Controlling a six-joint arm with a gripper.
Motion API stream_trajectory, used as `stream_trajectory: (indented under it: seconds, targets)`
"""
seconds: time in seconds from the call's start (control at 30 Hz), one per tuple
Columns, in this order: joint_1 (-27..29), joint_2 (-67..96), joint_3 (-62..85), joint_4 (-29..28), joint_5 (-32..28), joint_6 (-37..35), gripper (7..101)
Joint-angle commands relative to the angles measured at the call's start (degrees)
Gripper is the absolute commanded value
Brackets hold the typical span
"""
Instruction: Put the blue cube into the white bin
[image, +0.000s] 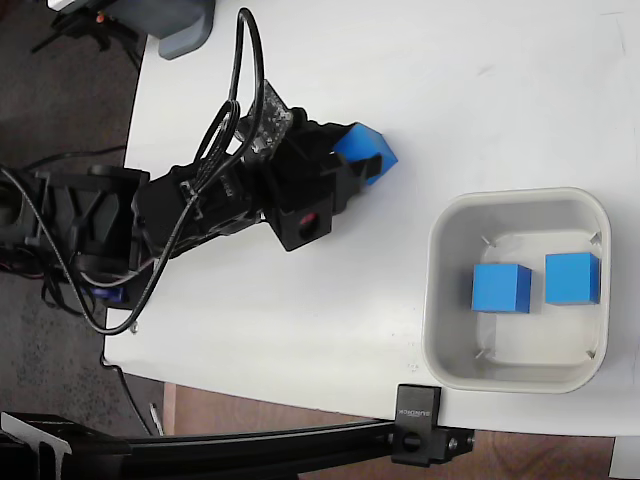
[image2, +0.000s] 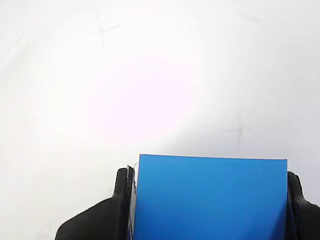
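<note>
Hidden: pincer (image: 362, 165) fingertips, mostly behind the blue cube (image: 366, 152).
Pincer: pinching that cube by opposite faces.
White bin (image: 440, 235): two more cubes inside.

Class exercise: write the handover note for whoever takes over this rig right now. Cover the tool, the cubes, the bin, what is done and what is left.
Tool: shut on the blue cube, to the left of the bin in the fixed view.
White bin: on the table's right side, already holding two other blue cubes, set apart.
Done: cube gripped.
Left: carry it over the bin and release.
</note>
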Motion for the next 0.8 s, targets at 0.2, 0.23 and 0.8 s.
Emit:
stream_trajectory:
  seconds: [0.2, 0.23, 0.8]
  targets:
    - [0.3, 12.0, -2.0, -1.8, 9.3, 6.2, 42.7]
    - [0.7, 12.9, -2.7, -1.9, 10.1, 6.9, 42.7]
    - [10.5, -12.3, -41.7, -2.5, 8.3, 11.5, 50.5]
